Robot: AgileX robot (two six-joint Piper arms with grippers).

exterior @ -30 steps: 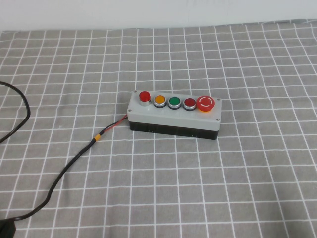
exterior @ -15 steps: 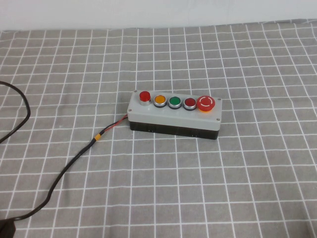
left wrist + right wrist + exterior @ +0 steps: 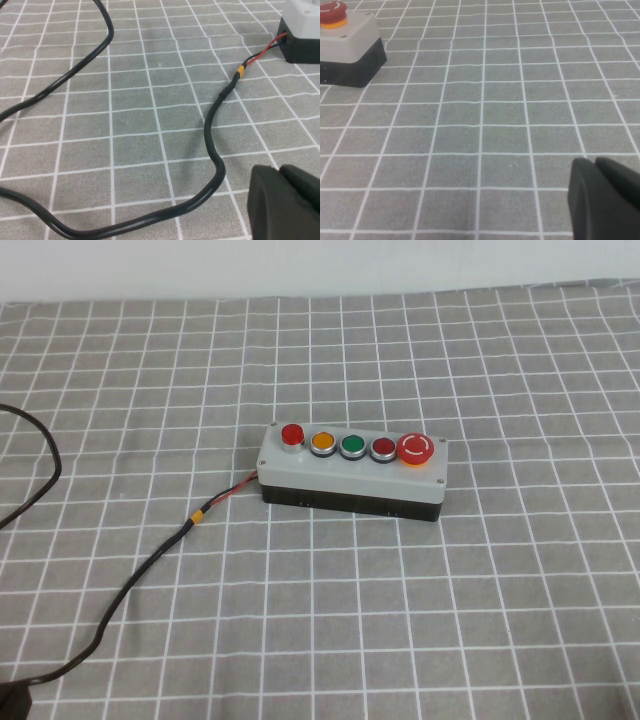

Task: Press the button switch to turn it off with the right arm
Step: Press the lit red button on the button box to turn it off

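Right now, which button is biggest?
The red mushroom button at the box's right end; others are smaller. Left gripper sits by the cable, right gripper over cloth.

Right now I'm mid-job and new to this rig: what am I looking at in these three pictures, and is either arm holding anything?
This is a two-armed robot, and each arm ends in a gripper. The high view looks down from the robot's own side; the tips of both arms just show at its bottom corners. On the grey checked cloth sits a button box. It has a row of small red, yellow, green and red buttons, and a big red stop button at its right end. A black cable runs off from its left end.

The other two pictures come from cameras on the wrists. The left gripper is the dark shape low over the cloth beside the cable; it is shut and empty. The right gripper hovers over bare cloth, short of the box's stop-button end, and is also shut and empty. Neither gripper touches the box.
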